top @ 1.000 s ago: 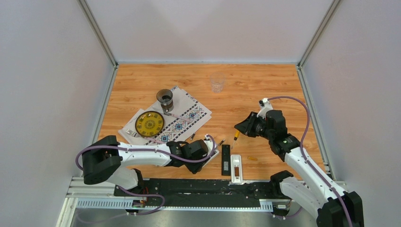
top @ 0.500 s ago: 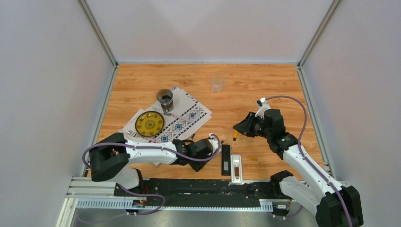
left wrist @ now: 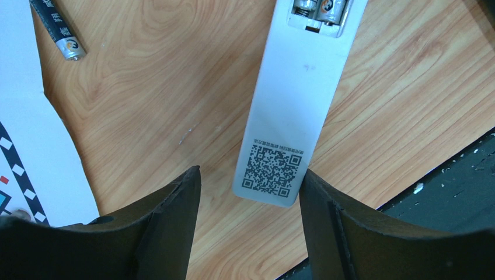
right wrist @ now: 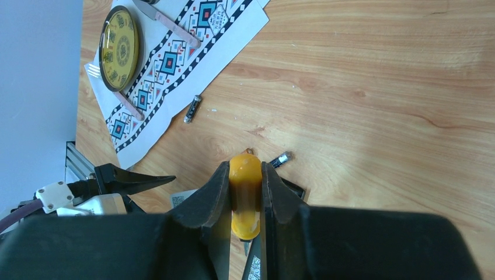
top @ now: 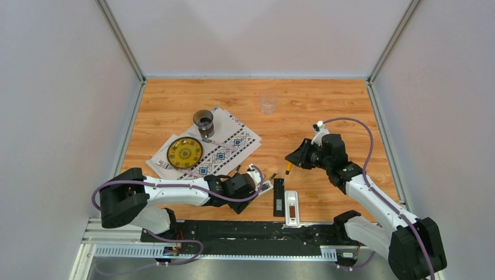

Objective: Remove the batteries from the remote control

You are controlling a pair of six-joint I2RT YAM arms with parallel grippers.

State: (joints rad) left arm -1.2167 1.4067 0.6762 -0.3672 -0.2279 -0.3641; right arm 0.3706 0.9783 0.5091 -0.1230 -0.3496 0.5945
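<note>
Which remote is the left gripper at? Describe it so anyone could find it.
Near the table's front edge, right of the patterned placemat, find the left gripper. Between its open fingers lies the pale grey remote. Like the black remote beside it, it bears a QR code, and it shows two batteries in its open bay.

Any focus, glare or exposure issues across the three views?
Top view: even light, soft shadows; the clear drinking glass barely shows. Left wrist: QR code on the white remote control is sharp, left claw dark and detail-less. Right wrist: orange screwdriver handle in the right claw slightly soft, wooden table crisp.
</note>
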